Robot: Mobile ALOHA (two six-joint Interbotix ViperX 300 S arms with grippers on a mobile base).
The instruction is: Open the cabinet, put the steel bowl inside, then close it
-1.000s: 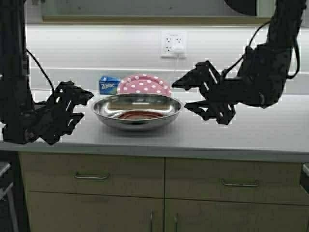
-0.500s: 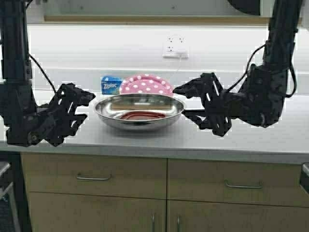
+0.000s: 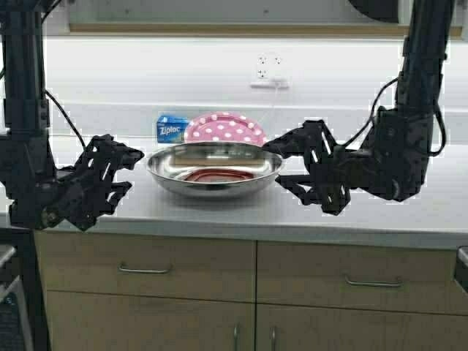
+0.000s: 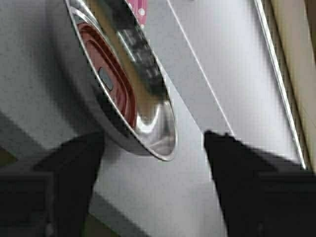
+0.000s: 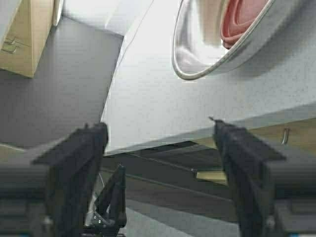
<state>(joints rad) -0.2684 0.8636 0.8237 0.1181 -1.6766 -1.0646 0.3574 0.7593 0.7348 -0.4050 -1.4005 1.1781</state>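
Steel bowl point(image 3: 214, 168) sits on tabletop point(image 3: 380, 212), in front of pink polka-dot plate point(image 3: 224, 128). Left gripper point(image 3: 117, 170) and right gripper point(image 3: 292, 162) flank it, fingers spread, empty. Bowl likely light, rigid, slick (mirror finish); pinch thin rolled rim at opposite sides.

Left gripper point(image 3: 123, 174) and right gripper point(image 3: 287, 162) — fingers spread.

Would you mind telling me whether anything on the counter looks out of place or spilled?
Nothing stands out. The steel bowl sits upright on the counter, with nothing spilled around it; the left gripper and right gripper flank it, both open.
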